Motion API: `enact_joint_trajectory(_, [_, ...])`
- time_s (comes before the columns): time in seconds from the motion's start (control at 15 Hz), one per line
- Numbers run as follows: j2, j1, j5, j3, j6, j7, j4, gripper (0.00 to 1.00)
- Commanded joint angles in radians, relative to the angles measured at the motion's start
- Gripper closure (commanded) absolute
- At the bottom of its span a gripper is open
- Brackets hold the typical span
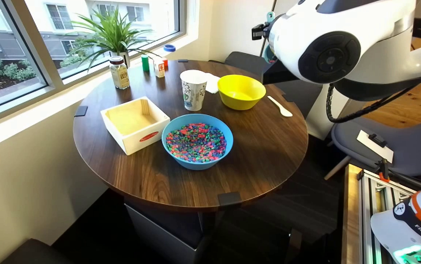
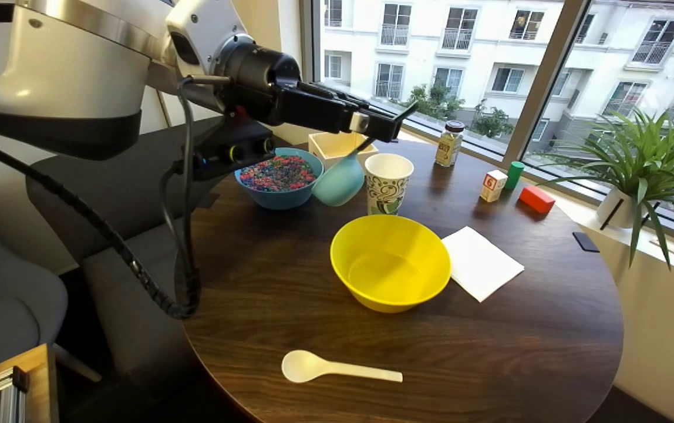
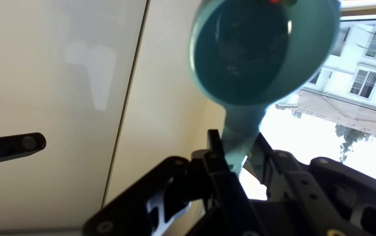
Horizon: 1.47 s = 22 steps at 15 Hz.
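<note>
Above counter [image 2: 460, 346] ht: end effector [image 2: 383, 126] clamped on teal scoop [image 2: 338, 183] by its handle [image 3: 242, 131]. In an exterior view, scoop head L of & below grip, long axis slanting up-R. Yellow bowl [image 2: 385, 295] on counter, near; blue bowl [image 2: 281, 200] far L.
</note>
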Motion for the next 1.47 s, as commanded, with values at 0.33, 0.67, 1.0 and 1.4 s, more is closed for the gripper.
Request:
enact_joint_trajectory(0.33, [0.099,0.004,-0.269,-0.012,-0.128,0.081,-0.010,0.94])
enact_joint_trajectory(0.67, [0.150,0.006,-0.390,-0.010,-0.212,0.084,-0.011,0.94])
enact_joint_trajectory(1.0, [0.194,0.006,-0.502,-0.011,-0.275,0.095,-0.011,0.94])
enact_joint_trajectory(1.4, [0.223,0.007,-0.633,-0.010,-0.339,0.094,-0.020,0.94])
